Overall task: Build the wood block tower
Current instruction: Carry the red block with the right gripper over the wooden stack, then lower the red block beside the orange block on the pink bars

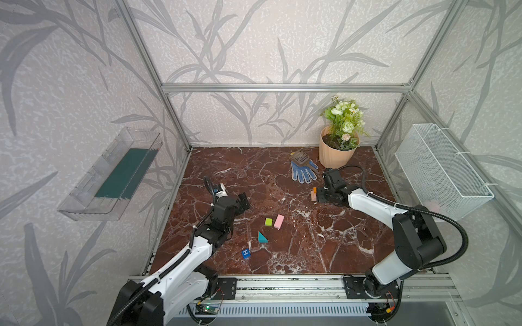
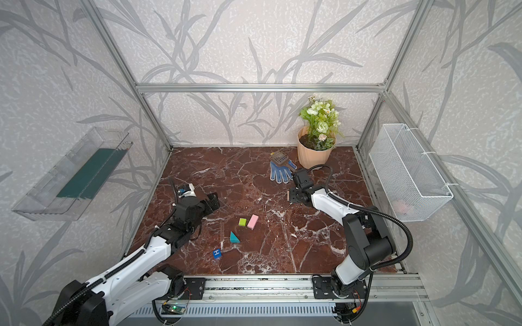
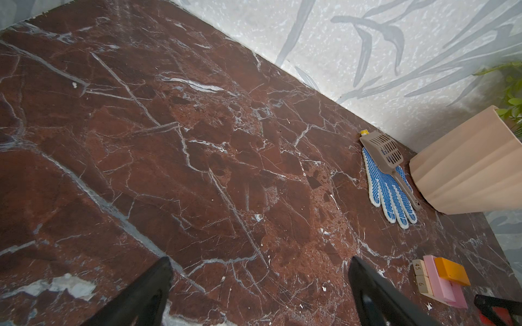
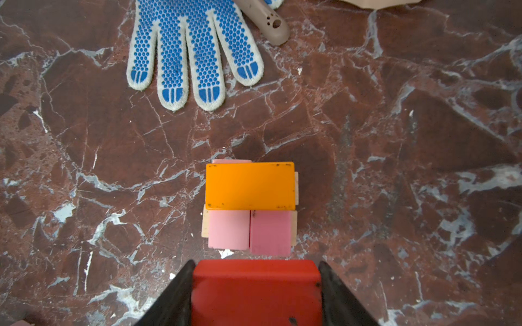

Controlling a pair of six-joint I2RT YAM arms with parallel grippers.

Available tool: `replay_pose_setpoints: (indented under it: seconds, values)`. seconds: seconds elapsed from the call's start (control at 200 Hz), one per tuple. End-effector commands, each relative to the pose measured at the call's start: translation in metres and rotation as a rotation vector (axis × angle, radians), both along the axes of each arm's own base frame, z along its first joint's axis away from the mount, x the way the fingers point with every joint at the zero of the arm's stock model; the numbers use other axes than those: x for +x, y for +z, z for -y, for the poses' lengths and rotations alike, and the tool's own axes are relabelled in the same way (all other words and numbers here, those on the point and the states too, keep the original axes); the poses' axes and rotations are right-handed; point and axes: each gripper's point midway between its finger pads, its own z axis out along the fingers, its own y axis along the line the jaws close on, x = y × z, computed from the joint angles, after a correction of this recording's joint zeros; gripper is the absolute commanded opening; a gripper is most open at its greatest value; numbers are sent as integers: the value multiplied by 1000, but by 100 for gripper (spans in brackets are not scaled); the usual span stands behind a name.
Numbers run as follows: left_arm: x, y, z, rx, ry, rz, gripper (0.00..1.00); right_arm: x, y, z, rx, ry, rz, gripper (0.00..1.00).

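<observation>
On the left wall I see a clear tray (image 1: 84, 203) with a dark green sheet (image 1: 125, 175) lying in it. On the right wall a white wire basket (image 1: 440, 169) holds something pale pink that I can't make out. A peach flowerpot (image 1: 334, 158) with flowers (image 1: 343, 121) stands at the table's upper right.

My right arm reaches in to centre-right. The right gripper (image 4: 256, 264) is clamped on a red block (image 4: 255, 296) close to the tower (image 4: 250, 206), which has tan bars, two pink blocks and an orange block on top. I can't tell if they touch. My left gripper (image 3: 260, 261) hangs at mid-left, fingers spread wide and holding nothing.

On the red-brown marble table (image 1: 324, 240), at lower centre, lie a lime cube (image 1: 268, 221), a loose pink block (image 1: 279, 221), a teal wedge (image 1: 261, 237) and a blue "H" cube (image 1: 246, 253). A dotted glove (image 1: 302, 171) and a scoop (image 1: 300, 158) lie beside the pot.
</observation>
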Motion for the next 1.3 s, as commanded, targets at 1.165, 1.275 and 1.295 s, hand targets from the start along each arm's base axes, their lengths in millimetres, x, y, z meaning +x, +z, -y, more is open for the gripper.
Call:
replay_pose_setpoints:
  seconds: [1.165,1.275,1.295]
  values:
    - [6,12,3,-1,-4,15,98,21,-20,-7,-46,8,-56,20]
    - [6,11,3,0,-4,13,98,21,-21,-7,-46,9,-60,20]
    - [7,11,4,0,-6,13,98,21,-21,-7,-46,9,-61,20]
